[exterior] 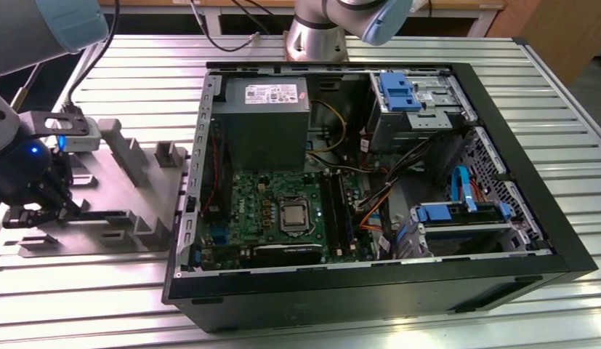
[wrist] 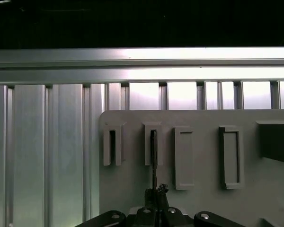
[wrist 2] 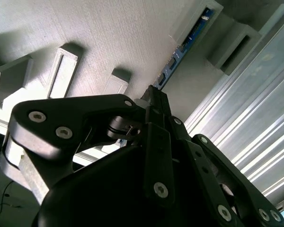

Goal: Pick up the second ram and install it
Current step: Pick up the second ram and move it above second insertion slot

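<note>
The second ram (wrist 2: 189,38) is a thin blue-green strip seen edge-on, standing in a slot of the grey fixture (wrist 2: 109,38). In the first wrist view the ram (wrist: 154,156) is a dark thin line in the second slot of the fixture (wrist: 203,203). My gripper (wrist 2: 154,97) has its fingers shut on the strip's near end, and its tips (wrist: 156,193) meet at the line. In the exterior view the gripper (exterior: 48,213) is low over the fixture (exterior: 126,182) at the exterior view's left, with the ram (exterior: 99,215) reaching out from it.
An open computer case (exterior: 378,291) lies in the middle of the slatted metal table (exterior: 572,145). Its green motherboard carries long black memory slots (exterior: 337,211), and the case also holds a grey power supply (exterior: 266,116) and blue drive brackets (exterior: 397,91). The arm's base (exterior: 315,36) stands behind the case.
</note>
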`<state>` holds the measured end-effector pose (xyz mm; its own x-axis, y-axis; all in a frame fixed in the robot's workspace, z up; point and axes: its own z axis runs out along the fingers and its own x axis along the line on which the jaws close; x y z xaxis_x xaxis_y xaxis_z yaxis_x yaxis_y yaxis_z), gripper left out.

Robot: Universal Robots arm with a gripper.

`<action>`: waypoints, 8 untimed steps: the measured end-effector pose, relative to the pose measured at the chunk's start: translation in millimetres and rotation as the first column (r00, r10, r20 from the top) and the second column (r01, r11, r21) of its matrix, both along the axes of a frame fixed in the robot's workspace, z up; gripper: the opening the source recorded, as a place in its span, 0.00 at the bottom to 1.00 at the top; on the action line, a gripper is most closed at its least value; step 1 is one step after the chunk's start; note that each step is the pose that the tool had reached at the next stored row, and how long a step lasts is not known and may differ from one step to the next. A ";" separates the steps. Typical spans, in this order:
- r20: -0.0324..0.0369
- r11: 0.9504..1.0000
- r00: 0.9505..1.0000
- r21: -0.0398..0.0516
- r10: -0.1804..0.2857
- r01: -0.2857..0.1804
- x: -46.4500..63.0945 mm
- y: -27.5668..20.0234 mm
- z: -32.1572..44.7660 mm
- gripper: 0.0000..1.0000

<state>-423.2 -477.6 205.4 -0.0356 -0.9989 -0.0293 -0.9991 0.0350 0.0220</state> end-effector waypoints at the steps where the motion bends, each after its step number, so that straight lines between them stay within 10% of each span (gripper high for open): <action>1: 0.000 1.000 1.000 0.000 0.001 -0.001 0.0 0.0 0.0 0.11; 8: 0.000 1.000 1.000 0.001 0.004 -0.004 0.0 0.0 0.0 0.11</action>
